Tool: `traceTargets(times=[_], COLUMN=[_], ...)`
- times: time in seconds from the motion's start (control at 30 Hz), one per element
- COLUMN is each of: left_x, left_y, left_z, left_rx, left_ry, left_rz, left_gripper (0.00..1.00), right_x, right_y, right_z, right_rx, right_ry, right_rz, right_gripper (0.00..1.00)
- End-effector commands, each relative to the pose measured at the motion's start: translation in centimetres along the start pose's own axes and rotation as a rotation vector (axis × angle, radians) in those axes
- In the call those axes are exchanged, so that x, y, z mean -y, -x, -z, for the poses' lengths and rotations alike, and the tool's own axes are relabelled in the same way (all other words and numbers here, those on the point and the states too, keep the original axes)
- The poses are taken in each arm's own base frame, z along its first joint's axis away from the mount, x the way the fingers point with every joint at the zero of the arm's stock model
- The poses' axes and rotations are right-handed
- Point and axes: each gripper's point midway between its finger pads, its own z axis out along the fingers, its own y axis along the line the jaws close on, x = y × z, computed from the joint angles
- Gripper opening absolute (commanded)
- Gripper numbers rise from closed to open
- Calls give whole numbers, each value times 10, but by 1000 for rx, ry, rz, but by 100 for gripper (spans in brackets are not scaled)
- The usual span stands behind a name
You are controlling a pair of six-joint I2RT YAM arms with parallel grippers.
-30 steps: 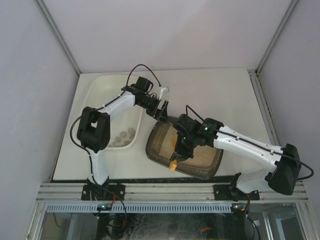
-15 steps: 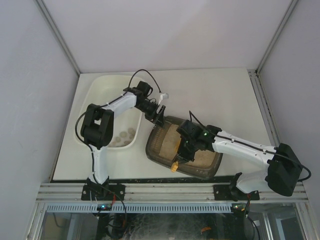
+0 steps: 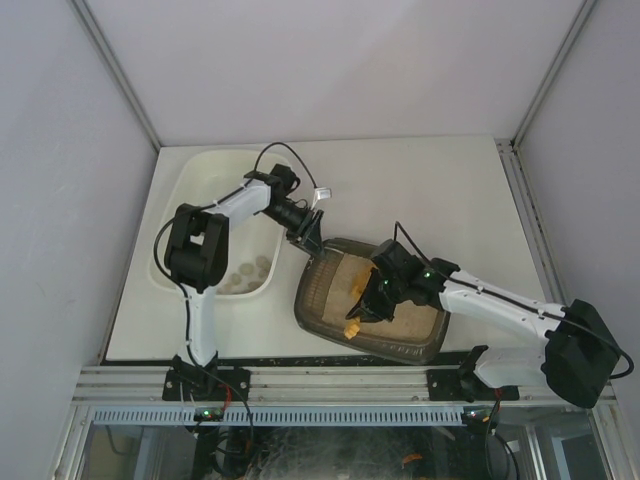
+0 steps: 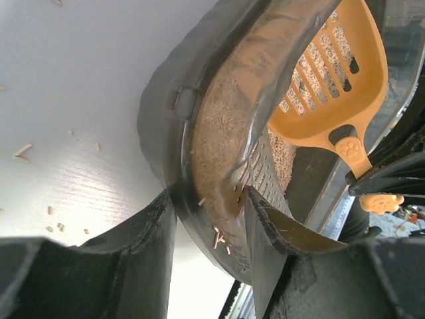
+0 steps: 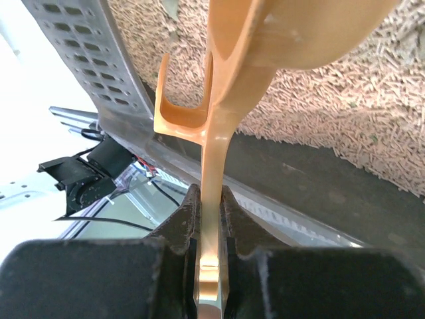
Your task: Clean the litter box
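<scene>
The dark grey-brown litter box (image 3: 312, 300) holds beige litter and lies near the front middle of the table. My left gripper (image 3: 305, 232) is at its far left corner. In the left wrist view its fingers stand on either side of the litter box rim (image 4: 232, 119), one on the outer wall and one inside, and the left gripper (image 4: 209, 206) is shut on it. My right gripper (image 3: 372, 300) hangs over the litter, shut on the handle of an orange slotted scoop (image 3: 352, 325). The right gripper (image 5: 210, 206) pinches the thin handle of the scoop (image 5: 219, 100), whose bowl sits above the litter (image 5: 332, 100).
A larger cream-white tub (image 3: 200, 190) stands left of the litter box, with several pale clumps (image 3: 250, 270) at its near end. Loose pellets (image 4: 56, 212) are scattered on the white table. An aluminium rail (image 3: 340, 385) runs along the front edge.
My left gripper has come down onto the box's far left corner and closed from wide open onto the rim. The right arm has lowered the scoop, and the box has shifted a little.
</scene>
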Motion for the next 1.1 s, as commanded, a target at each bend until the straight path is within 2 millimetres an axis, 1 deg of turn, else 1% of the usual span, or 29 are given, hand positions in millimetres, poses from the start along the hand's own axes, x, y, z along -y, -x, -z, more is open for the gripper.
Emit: traceTargets(times=[0.0,0.1,0.2,0.37,0.43,0.53,0.73,0.97,1.07], left_x=[66,83,98,119,125,130,138,146,148], left_y=[17,19,20,18,17,16,14,12,12], left_z=[19,29,36,42,43,42,39,37,39], left_rx=[53,72,88,96,96,92,81,75,79], left_ry=[-176,-196,-218,-259,-269,-275,-299,-317,-319], left_rz=[-99,-105,-114,-121,-124,-130,-130,-135,-139], left_gripper=[40,40,40,40,40,40,40,40,40], right_x=[-22,-20,-22,-30,-29,-28,-37,-58,-70], right_y=[5,2,-2,-7,-10,-12,-9,-2,-6], right_z=[4,-3,-9,-16,-20,-24,-22,-22,-23], right_rx=[8,-35,-70,-114,-131,-133,-98,-30,-31], right_ry=[120,112,129,230,265,322,431,535,609], right_rz=[44,27,20,15,16,26,71,191,259], right_gripper=[0,0,0,0,0,0,0,0,0])
